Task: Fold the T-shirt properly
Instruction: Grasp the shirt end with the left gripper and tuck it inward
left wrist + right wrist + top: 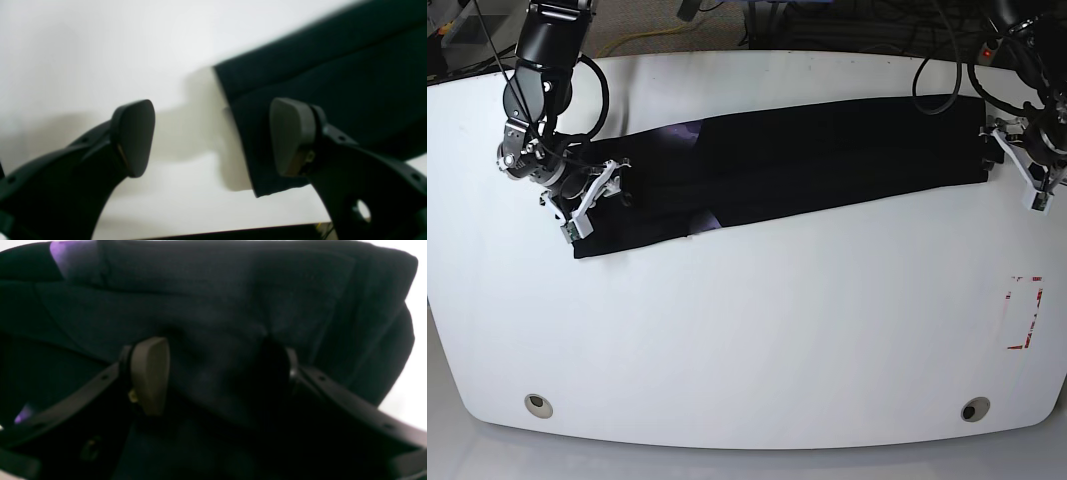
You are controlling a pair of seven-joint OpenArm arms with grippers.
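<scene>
The black T-shirt [807,160] lies folded into a long narrow band across the white table [757,330], slanting from lower left to upper right. In the base view my right gripper [595,200] sits over the band's left end. Its wrist view shows it open [215,373], with bunched black cloth [217,306] between the two pads. At the band's right end, my left gripper [1014,167] is open [213,138]. One pad [290,136] hangs over the cloth's end [333,83], the other pad [135,136] over bare table. The lettering and graphic are mostly hidden, with only purple patches showing.
A red-and-white rectangle mark [1024,312] lies on the table near its right edge. Two round holes [537,404] [972,408] sit near the front edge. Cables [757,25] run behind the table's far edge.
</scene>
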